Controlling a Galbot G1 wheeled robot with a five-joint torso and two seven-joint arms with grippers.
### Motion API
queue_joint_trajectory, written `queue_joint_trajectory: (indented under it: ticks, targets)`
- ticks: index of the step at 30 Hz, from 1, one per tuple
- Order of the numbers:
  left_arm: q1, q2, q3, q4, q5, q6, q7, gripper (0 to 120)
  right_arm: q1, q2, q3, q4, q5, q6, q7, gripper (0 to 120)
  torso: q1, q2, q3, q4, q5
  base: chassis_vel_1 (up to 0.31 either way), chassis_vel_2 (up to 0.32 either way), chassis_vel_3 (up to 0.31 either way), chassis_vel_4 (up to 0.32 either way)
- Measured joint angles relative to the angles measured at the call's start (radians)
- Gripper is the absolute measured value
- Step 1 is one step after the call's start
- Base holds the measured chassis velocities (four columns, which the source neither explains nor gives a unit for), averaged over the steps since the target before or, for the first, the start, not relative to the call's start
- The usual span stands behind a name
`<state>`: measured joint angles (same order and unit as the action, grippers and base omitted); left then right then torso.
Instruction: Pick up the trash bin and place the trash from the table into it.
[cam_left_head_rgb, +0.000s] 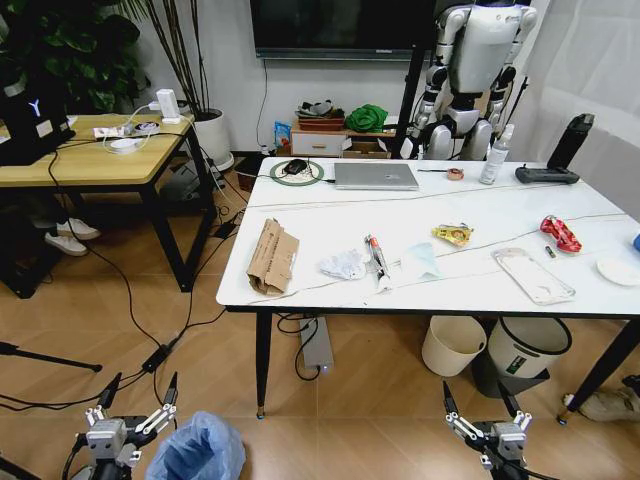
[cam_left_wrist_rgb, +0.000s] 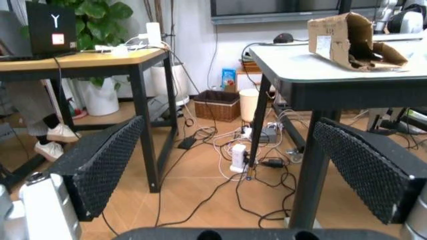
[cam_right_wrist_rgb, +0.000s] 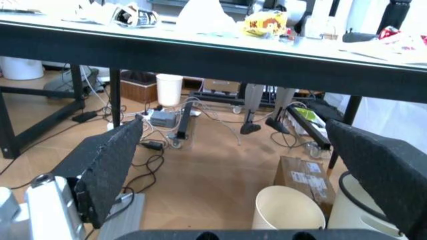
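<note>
The trash bin (cam_left_head_rgb: 198, 450), lined with a crinkly light-blue bag, stands on the floor at the bottom left of the head view. My left gripper (cam_left_head_rgb: 138, 388) is open just left of it, not touching. My right gripper (cam_left_head_rgb: 480, 398) is open low on the right, in front of the table (cam_left_head_rgb: 300, 215). On the white marble-look top lies the trash: torn brown cardboard (cam_left_head_rgb: 272, 256) (cam_left_wrist_rgb: 350, 42), crumpled tissue (cam_left_head_rgb: 343, 265), clear packaging (cam_left_head_rgb: 533, 275), a yellow wrapper (cam_left_head_rgb: 453, 234) (cam_right_wrist_rgb: 264, 23), a red wrapper (cam_left_head_rgb: 560, 233) and a white lid (cam_left_head_rgb: 617, 271).
A silver laptop (cam_left_head_rgb: 375, 176), spray bottle (cam_left_head_rgb: 494, 160) and black device (cam_left_head_rgb: 555, 160) sit at the table's far side. Under its right end stand a cream round bin (cam_left_head_rgb: 452, 345) (cam_right_wrist_rgb: 287, 210) and a black-rimmed grey bin (cam_left_head_rgb: 522, 355). A wooden desk (cam_left_head_rgb: 90, 160) is at left. Cables cross the floor.
</note>
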<state>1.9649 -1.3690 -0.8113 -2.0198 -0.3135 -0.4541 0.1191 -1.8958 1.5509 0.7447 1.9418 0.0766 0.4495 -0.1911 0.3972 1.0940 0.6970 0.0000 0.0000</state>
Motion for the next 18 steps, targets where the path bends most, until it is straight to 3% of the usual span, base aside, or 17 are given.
queue_joint_trajectory:
  ticks: [18]
  targets:
    - [-0.012, -0.011, 0.011, 0.026, 0.004, 0.007, -0.002, 100, 0.018, 0.008, -0.008, -0.009, -0.001, -0.011, 0.0, 100, -0.044, -0.099, -0.056, 0.0, 0.0, 0.0, 0.0, 0.0, 0.0]
